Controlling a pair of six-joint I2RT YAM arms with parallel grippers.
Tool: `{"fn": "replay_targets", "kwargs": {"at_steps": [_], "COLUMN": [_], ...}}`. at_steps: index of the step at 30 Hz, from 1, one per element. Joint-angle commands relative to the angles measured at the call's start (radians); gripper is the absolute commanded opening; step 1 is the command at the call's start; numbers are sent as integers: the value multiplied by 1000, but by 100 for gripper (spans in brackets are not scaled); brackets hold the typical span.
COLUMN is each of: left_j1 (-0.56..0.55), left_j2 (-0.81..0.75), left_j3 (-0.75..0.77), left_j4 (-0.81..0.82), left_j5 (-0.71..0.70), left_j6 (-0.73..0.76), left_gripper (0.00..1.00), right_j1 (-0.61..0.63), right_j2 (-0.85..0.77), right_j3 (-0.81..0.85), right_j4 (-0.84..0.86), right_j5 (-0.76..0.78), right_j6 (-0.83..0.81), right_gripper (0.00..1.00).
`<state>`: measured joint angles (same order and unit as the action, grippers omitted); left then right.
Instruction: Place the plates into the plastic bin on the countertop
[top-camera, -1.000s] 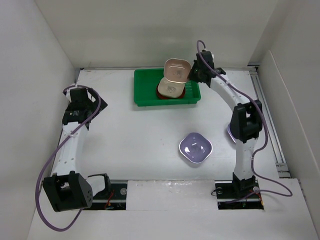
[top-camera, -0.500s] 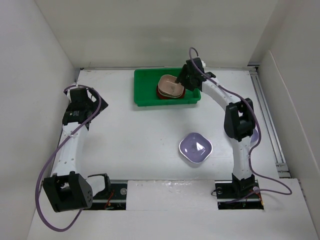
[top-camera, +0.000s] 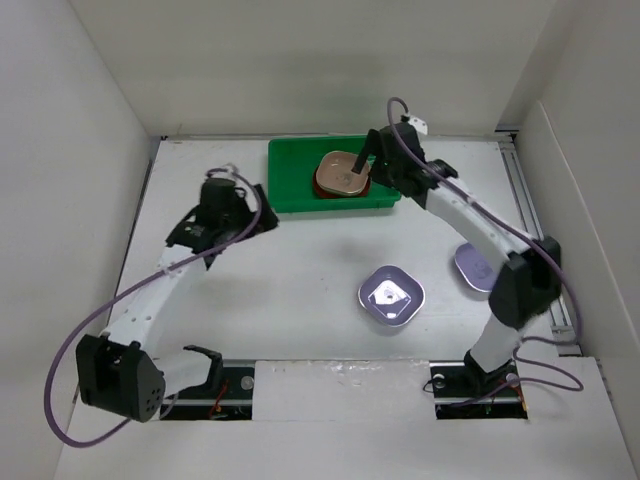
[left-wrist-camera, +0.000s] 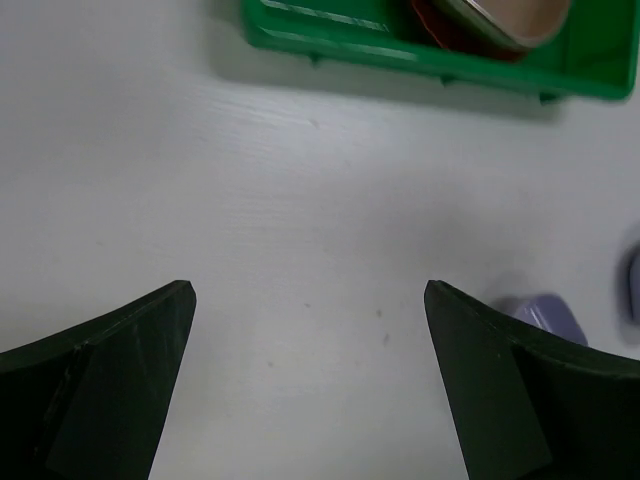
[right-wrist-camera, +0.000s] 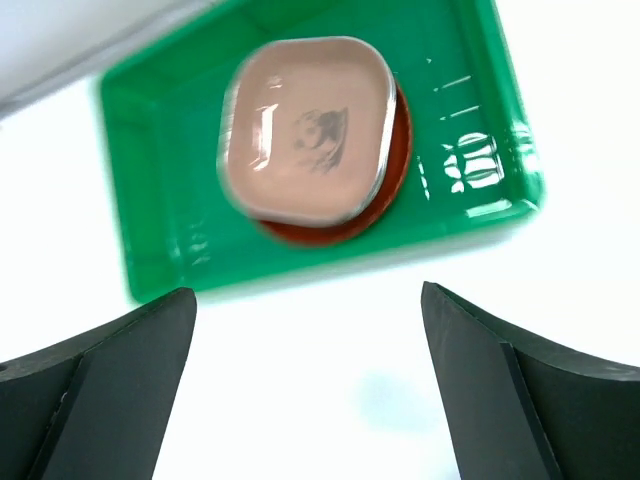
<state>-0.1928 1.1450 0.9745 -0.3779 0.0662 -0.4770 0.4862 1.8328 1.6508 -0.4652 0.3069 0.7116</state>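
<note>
Plates (right-wrist-camera: 305, 130), rounded-square atop round, glossy green bin (right-wrist-camera: 150, 170)

White arms (top-camera: 150, 298) — black joints (top-camera: 120, 372) (purple cables (top-camera: 48, 405) looping alongside).

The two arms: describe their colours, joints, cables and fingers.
Both the left arm and the right arm have white links joined by black housings. A thin purplish-grey cable loops loosely along each. The left gripper and right gripper each carry two broad, dark fingers with angled tips.
</note>
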Motion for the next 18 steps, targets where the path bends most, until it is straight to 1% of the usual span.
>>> {"fn": "replay_targets", "kwargs": {"at_steps": [1,2,3,4,5,6,7,8,10,11,14,15,18], "left_j1": [-275,-363,-440,-506,-616,-654,-684,-721,-750,-766,-798,-798,-798], "left_j2": [39,65,102,202,260,316,435,485,586,614,700,713,736], "left_j3": [52,64,108,142,176,211,286,315,363,372,403,412,391], "left_j4": [36,46,47,47,36,25,-1,-1,-1,26,17,17,49], "left_j5": [-80,-132,-173,-212,-276,-307,-328,-339,-339,-339,-339,-339,-330], "left_j6": [-40,-93,-115,-139,-156,-185,-196,-196,-205,-206,-206,-206,-206], "left_gripper": [100,100,100,100,100,100,100,100,100,100,100,100,95], "right_j1": [11,11,11,2,-7,-38,-53,-67,-109,-122,-169,-169,-193], "right_j2": [-270,-318,-363,-441,-472,-501,-565,-601,-674,-741,-837,-855,-909], "right_j3": [-119,-159,-228,-252,-264,-276,-276,-293,-334,-345,-359,-359,-368], "right_j4": [46,46,57,57,33,-28,-55,-70,-79,-88,-122,-122,-142], "right_j5": [93,84,65,54,54,54,54,54,29,14,-40,-51,-95], "right_j6": [-93,-106,-124,-159,-159,-159,-159,-169,-193,-211,-245,-245,-259], "right_gripper": [100,100,100,100,100,100,100,100,100,100,100,100,100]}}
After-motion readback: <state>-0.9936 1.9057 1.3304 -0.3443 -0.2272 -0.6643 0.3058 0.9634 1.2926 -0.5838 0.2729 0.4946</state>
